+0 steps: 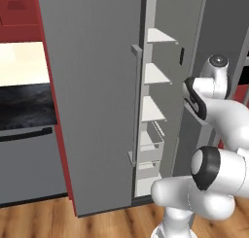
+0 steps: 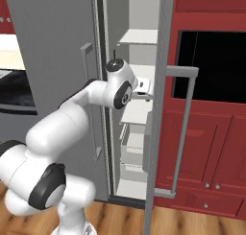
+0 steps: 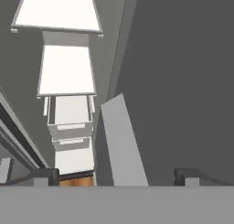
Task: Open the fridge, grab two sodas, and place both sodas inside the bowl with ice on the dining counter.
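Left base view: the fridge (image 1: pixel 92 101) fills the middle, its right door swung ajar, pale shelves (image 1: pixel 156 74) showing at 1 o'clock; the arm rises at 4 o'clock.

Right base view: the arm reaches into the opening; the open door's bar handle (image 2: pixel 185 128) stands at 3 o'clock.

Hand view: the hand (image 3: pixel 116 178) is spread wide, empty; shelves at 11 o'clock, drawers (image 3: pixel 71 122) below.

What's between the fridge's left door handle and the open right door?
The opened gap: pale shelves and drawers, with the gripper reaching in, jaws open. No sodas visible; both base views show it.
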Robot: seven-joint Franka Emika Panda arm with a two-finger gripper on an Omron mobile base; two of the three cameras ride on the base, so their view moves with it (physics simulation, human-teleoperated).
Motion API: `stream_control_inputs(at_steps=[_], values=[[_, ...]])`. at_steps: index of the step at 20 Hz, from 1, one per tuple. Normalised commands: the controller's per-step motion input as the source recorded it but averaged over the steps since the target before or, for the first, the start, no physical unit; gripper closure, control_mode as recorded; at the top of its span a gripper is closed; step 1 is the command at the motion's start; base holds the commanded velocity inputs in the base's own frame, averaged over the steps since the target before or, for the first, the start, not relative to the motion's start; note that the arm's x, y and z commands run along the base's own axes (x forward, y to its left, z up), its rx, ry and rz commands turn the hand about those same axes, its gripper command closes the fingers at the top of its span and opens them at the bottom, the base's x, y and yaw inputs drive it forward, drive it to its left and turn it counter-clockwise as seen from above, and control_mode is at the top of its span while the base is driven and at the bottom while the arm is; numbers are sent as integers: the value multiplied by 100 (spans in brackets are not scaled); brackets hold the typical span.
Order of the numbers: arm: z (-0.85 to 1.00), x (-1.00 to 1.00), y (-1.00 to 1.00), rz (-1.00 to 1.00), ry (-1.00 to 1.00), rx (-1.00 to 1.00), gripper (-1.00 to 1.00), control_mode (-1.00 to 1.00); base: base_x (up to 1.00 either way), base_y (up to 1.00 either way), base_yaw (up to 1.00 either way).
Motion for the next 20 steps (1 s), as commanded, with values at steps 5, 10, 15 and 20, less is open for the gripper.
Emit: stream_control_inputs(at_steps=[5,10,15,20], values=[[-2,-19,59,0,-11,12,-100,-100,0,0,0],[-4,2,100,0,-7,13,-100,-100,0,0,0],[0,4,100,0,-2,9,-100,-100,0,0,0],[0,0,81,0,0,3,-100,-100,0,0,0]])
